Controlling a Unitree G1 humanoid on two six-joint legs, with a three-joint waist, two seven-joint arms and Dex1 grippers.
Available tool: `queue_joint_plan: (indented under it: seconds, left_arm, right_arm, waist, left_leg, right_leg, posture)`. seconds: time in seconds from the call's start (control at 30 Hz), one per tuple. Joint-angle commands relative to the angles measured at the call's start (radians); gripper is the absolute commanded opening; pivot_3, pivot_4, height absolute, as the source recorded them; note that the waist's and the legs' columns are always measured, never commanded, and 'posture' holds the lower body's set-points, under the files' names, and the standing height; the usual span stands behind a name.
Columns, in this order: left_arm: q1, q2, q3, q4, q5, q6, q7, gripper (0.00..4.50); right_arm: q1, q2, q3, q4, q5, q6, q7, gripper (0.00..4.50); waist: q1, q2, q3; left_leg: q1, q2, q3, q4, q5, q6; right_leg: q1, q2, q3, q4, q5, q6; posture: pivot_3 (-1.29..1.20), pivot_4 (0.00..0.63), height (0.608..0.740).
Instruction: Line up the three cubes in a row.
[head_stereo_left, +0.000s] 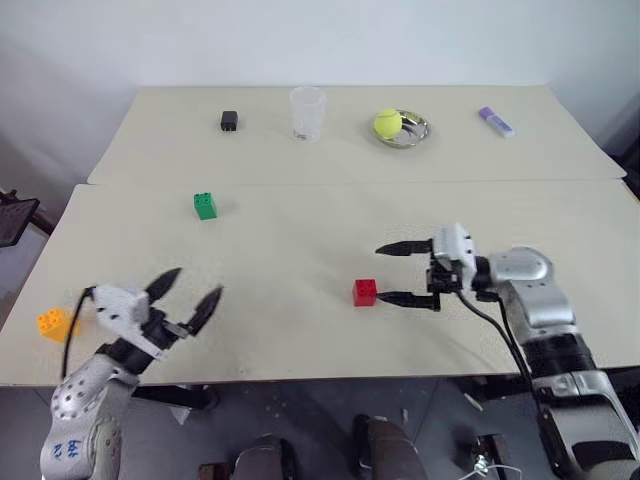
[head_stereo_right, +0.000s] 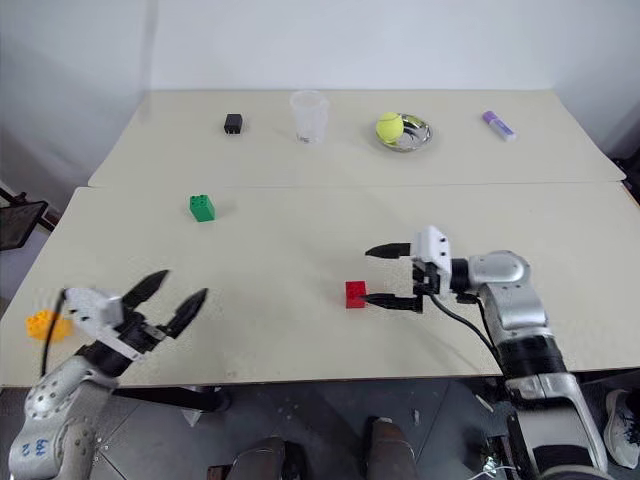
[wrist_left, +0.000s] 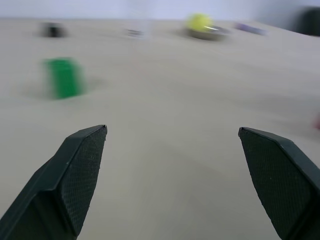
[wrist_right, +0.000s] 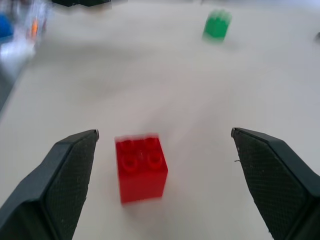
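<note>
Red cube (head_stereo_left: 365, 292) sits free just beyond the spread right gripper (head_stereo_left: 385, 273).

Two beige tables (head_stereo_left: 300, 250) pushed together, white wall (head_stereo_left: 300, 40), grey floor (head_stereo_left: 320, 420)

No readable text anywhere. Small blue marks on the left arm's (head_stereo_left: 75, 425) grey forearm shell, prob. a logo or chars, too small to make out. Nothing legible on the table's items.
</note>
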Motion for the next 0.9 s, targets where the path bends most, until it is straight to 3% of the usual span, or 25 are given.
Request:
queue_joint_plan:
  seconds: [0.03,0.13,0.3,0.43,0.57,0.73,0.9]
  left_arm:
    - [0.058,-0.049,0.047,-0.019,-0.03,-0.006,0.07,4.5]
    - [0.037,-0.096,0.013,-0.05,0.012,-0.005,0.16,4.5]
    - [-0.157,-0.134,-0.079,0.012,0.107,0.033,0.318,4.5]
    - [-0.507,-0.118,-0.128,0.279,0.184,0.062,0.434,4.5]
    - [-0.762,-0.122,-0.104,0.541,0.219,0.108,0.579,4.5]
    - [-0.911,-0.103,-0.146,0.797,0.304,0.037,0.645,4.5]
    - [-1.003,-0.089,-0.166,1.007,0.315,-0.044,0.596,4.5]
  right_arm:
    - [0.118,0.038,-0.121,-0.147,0.107,0.001,-0.107,4.48]
    - [0.202,0.067,-0.183,-0.164,0.098,-0.078,-0.162,4.48]
    - [0.243,0.063,-0.204,-0.147,0.071,-0.146,-0.205,4.48]
    - [0.237,0.041,-0.161,-0.191,0.084,-0.106,-0.179,4.48]
    - [0.236,0.022,-0.128,-0.251,0.098,-0.039,-0.188,4.48]
    - [0.244,0.03,-0.117,-0.347,0.114,0.013,-0.243,4.48]
    - [0.289,0.041,-0.112,-0.404,0.116,0.029,-0.288,4.48]
  waist:
    - [-0.001,0.0,0.0]
    - [-0.002,-0.002,0.0]
    - [0.009,-0.003,0.0]
    - [0.021,-0.003,0.0]
    - [0.02,-0.003,0.0]
    - [0.021,-0.004,0.001]
    - [0.024,-0.006,0.002]
  left_leg:
    - [0.0,0.0,0.0,0.0,-0.001,0.0]
    - [0.0,0.0,0.001,0.001,-0.001,0.0]
    - [0.002,-0.002,0.001,0.001,0.0,0.002]
    - [0.004,-0.002,0.002,0.001,0.002,0.001]
    - [0.003,-0.002,0.002,0.0,0.002,0.001]
    - [0.002,-0.002,0.002,-0.003,0.002,0.0]
    - [-0.001,-0.002,0.004,-0.001,0.002,0.0]
  right_leg:
    - [0.0,0.0,0.0,0.0,0.0,0.0]
    - [0.0,0.0,0.0,-0.001,0.0,0.0]
    - [0.002,-0.001,0.002,-0.002,0.0,0.0]
    - [0.002,0.0,0.002,0.0,0.001,-0.001]
    - [0.002,0.001,0.002,0.002,0.002,0.0]
    - [0.002,0.001,-0.004,-0.001,0.002,0.001]
    - [0.002,0.001,-0.007,-0.002,0.002,0.002]
  posture:
    - [0.0,0.15,0.74]
    - [0.0,0.15,0.74]
    - [0.0,0.15,0.74]
    - [0.0,0.15,0.74]
    - [0.0,0.15,0.74]
    - [0.0,0.15,0.74]
    - [0.0,0.15,0.74]
